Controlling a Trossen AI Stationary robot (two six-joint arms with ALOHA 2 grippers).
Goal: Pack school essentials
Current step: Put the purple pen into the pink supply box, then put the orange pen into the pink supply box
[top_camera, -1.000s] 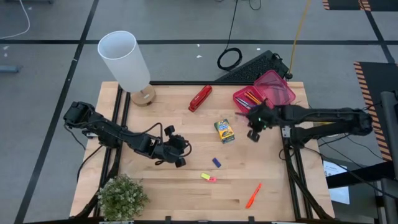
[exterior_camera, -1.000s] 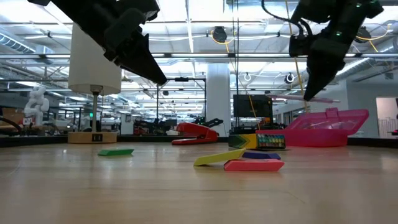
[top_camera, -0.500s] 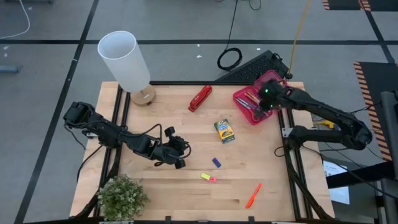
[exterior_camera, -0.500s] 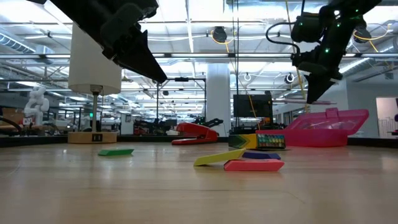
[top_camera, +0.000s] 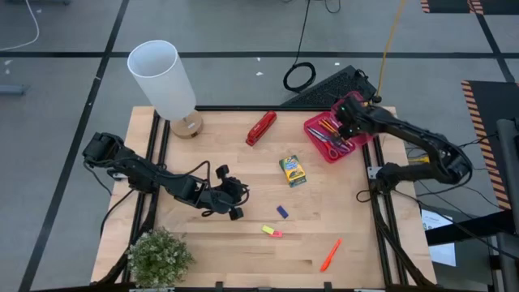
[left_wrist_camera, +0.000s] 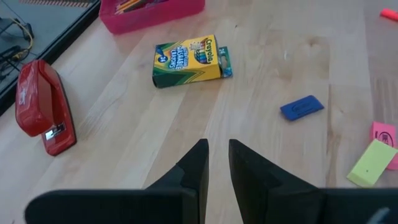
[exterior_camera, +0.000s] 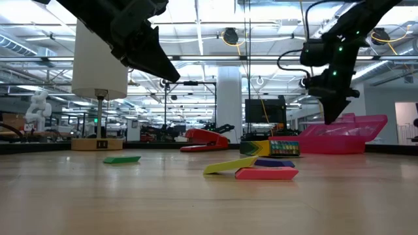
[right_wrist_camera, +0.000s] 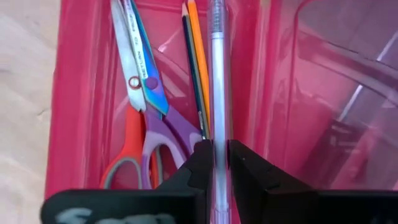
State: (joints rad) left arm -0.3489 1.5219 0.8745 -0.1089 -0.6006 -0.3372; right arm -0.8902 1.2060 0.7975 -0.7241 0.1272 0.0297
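Note:
My right gripper (top_camera: 344,133) (exterior_camera: 328,117) hangs over the open pink box (top_camera: 324,139), shut on a translucent purple pen (right_wrist_camera: 215,74). In the box lie purple and red scissors (right_wrist_camera: 144,118) and pencils (right_wrist_camera: 196,68). On the table rest the crayon box (top_camera: 293,170) (left_wrist_camera: 186,59), a blue eraser (top_camera: 282,212), yellow and pink erasers (top_camera: 272,231), a green eraser (exterior_camera: 122,158) and an orange marker (top_camera: 330,254). My left gripper (top_camera: 233,209) (left_wrist_camera: 217,149) hovers at the middle left, part open, holding nothing. My right gripper pinches the pen's shaft (right_wrist_camera: 215,140) between its two fingers, coming from above with the fingers pointing down. The pen runs out past the fingertips along the box, beside the pencils. It is still above the box floor.
A red stapler (top_camera: 261,127) lies at the far middle. A white lamp (top_camera: 166,81) stands at the far left corner, a potted plant (top_camera: 158,255) at the near left corner. The box's translucent pink lid (top_camera: 361,109) lies open at the far right.
My right gripper has carried the pen from beside the crayon box toward the table's far right, over the pink box, and then come down toward it. The left arm has kept still.

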